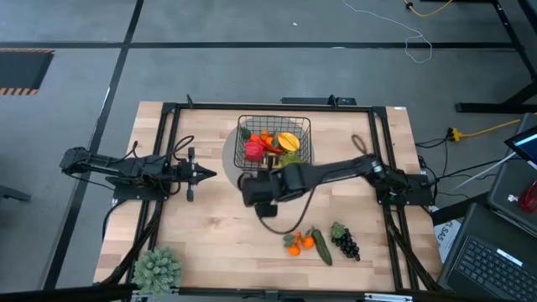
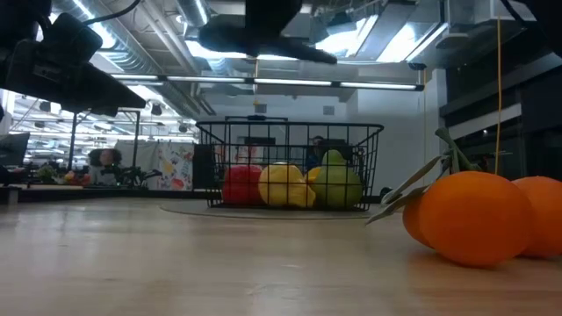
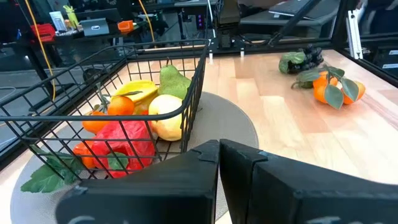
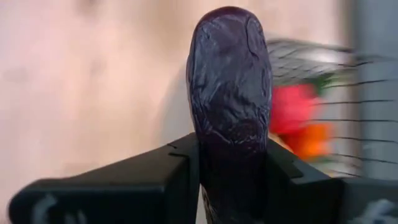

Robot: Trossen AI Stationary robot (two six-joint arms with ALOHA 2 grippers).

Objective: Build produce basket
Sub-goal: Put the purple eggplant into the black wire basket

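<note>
Right tool (image 4: 230,168): closed on the purple eggplant (image 4: 229,93), held just beside the basket (image 1: 274,141).
Left tool (image 1: 207,174): fingers closed, nothing held, left of basket.
Basket: mid-counter (image 1: 210,226), fruits inside.
Writing: "SAS" on white paper by the laptop.

Even bright overhead light on table (image 1: 210,226), soft shadows only. Low view: ceiling strip lights (image 2: 290,83) glare behind basket (image 2: 290,167), oranges (image 2: 479,215) near lens slightly soft. Right wrist view: eggplant (image 4: 229,93) sharp, basket and wood behind it motion-blurred. Left wrist view: own fingers out of focus
</note>
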